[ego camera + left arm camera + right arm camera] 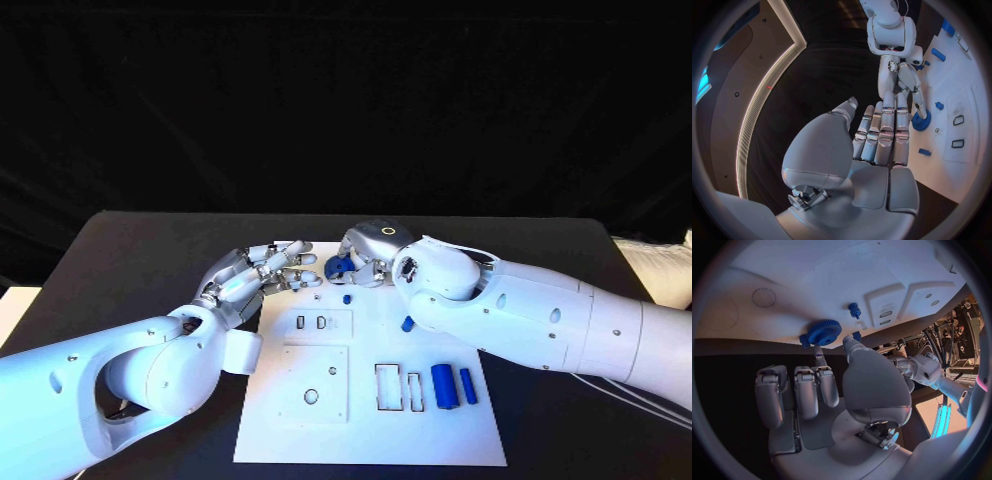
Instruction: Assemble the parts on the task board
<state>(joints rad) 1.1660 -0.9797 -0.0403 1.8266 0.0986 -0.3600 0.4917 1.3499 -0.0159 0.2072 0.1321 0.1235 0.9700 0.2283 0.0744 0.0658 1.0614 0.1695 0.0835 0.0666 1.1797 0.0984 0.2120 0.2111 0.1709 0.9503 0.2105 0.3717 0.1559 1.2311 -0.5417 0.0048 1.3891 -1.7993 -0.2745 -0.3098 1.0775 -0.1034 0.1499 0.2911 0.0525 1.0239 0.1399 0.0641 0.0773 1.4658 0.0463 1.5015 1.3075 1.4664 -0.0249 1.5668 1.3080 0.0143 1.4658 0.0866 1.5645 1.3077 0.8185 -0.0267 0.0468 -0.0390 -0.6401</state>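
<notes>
Partly hidden blue gear touched by right robot hand; grip unclear; left robot hand spread.

- The black table spreads out to both sides, its surface dark and matte.
- A black backdrop hangs behind the table's far edge and takes up the upper half of the head view.
- A pale, cloth-like thing lies at the table's right edge; what it is cannot be told.
</notes>
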